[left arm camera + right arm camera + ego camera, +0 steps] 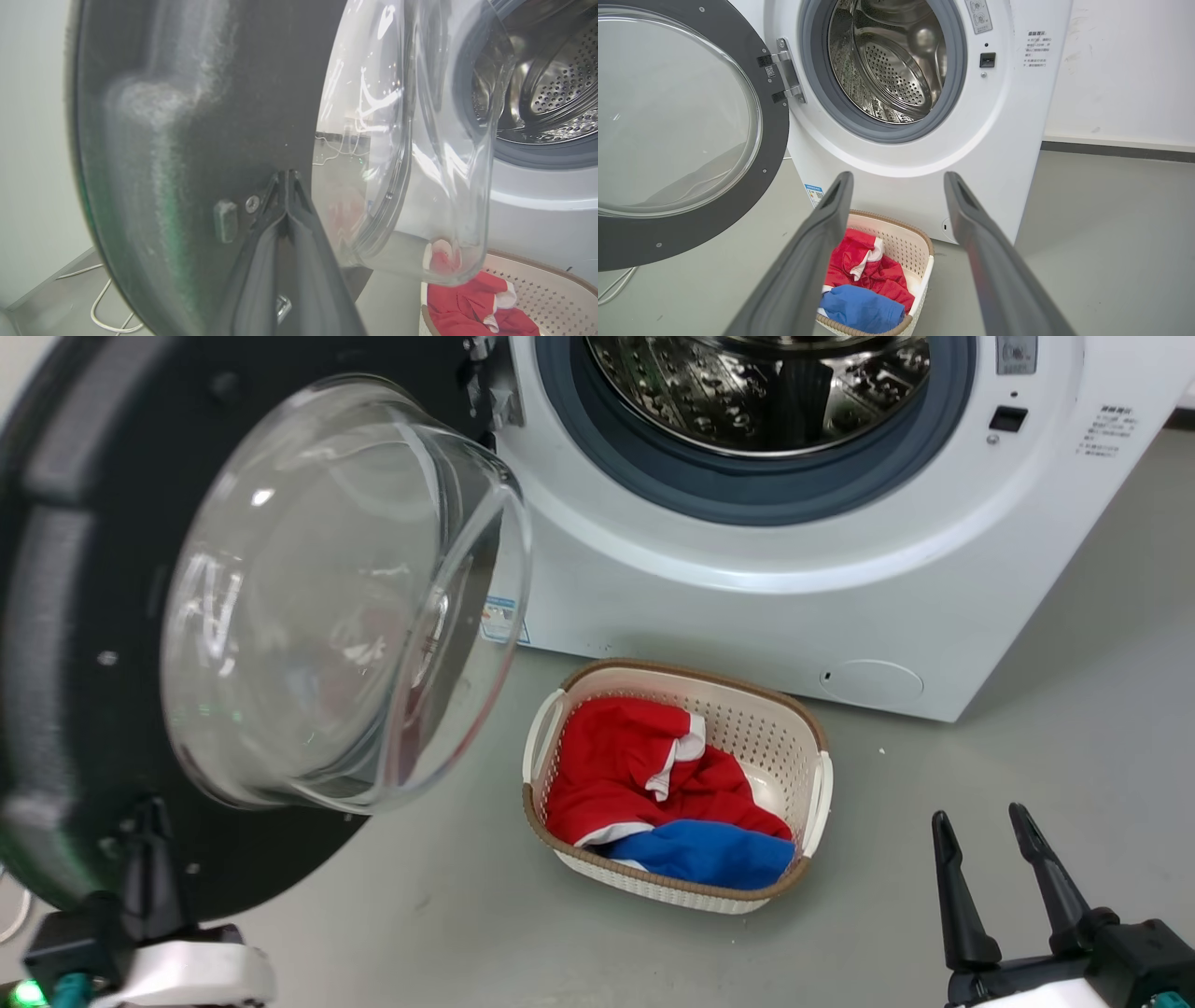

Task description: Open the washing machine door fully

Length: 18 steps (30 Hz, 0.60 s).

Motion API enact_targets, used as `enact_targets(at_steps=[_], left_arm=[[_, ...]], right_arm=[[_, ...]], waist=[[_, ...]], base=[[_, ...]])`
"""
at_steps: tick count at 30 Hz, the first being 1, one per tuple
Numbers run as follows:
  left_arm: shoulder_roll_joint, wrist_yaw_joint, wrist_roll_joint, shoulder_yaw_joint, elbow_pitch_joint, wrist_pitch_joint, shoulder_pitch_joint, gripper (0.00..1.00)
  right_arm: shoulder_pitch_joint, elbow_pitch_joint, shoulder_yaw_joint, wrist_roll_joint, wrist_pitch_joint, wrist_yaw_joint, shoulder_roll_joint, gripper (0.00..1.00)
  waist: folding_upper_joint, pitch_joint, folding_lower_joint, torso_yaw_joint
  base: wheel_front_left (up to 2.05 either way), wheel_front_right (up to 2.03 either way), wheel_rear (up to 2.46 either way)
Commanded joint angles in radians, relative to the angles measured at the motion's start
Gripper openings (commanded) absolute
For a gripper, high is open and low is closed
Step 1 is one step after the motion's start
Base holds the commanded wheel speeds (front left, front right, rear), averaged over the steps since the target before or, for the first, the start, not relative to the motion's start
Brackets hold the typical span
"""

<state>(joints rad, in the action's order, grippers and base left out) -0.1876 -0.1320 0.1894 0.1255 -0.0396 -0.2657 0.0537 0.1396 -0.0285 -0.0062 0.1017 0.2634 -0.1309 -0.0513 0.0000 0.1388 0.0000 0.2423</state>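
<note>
The large round black washing machine door [56,616] with its clear domed glass bowl stood open at the left of the head view, hinged at its right edge to the white front-loading washing machine [747,607], its inner face turned towards the camera. The machine's perforated steel drum [766,383] showed at the top of the frame inside a grey-blue rubber ring [747,495].

The left pincer [286,177] had its two dark fingers closed together, holding nothing, the tips set against the door's black inner face just beside a small screw. At the lower right of the head view, the right pincer [977,814] hung with its fingers spread wide and empty, well apart from the machine.

On the grey floor [1027,756] just in front of the machine sat a white plastic laundry basket [691,677] with a brown rim, holding a red garment [625,756] and a blue one [700,849].
</note>
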Motion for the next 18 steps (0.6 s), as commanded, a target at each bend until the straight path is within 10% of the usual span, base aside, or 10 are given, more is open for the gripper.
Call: enact_targets(at_steps=[1,18], left_arm=[[-0.012,-0.004,0.007,0.026,-0.007,0.002,-0.020,0.00],[-0.114,0.057,0.046,0.240,-0.154,0.002,-0.183,0.00]], right_arm=[[-0.016,-0.003,-0.001,-0.005,0.002,0.000,0.002,1.00],[-0.081,-0.031,-0.008,-0.036,0.002,0.000,0.002,1.00]], waist=[[0.0000,0.011,0.0000,-0.006],[0.0000,0.139,0.0000,-0.039]], base=[[0.00,0.00,0.00],[0.00,0.00,0.00]])
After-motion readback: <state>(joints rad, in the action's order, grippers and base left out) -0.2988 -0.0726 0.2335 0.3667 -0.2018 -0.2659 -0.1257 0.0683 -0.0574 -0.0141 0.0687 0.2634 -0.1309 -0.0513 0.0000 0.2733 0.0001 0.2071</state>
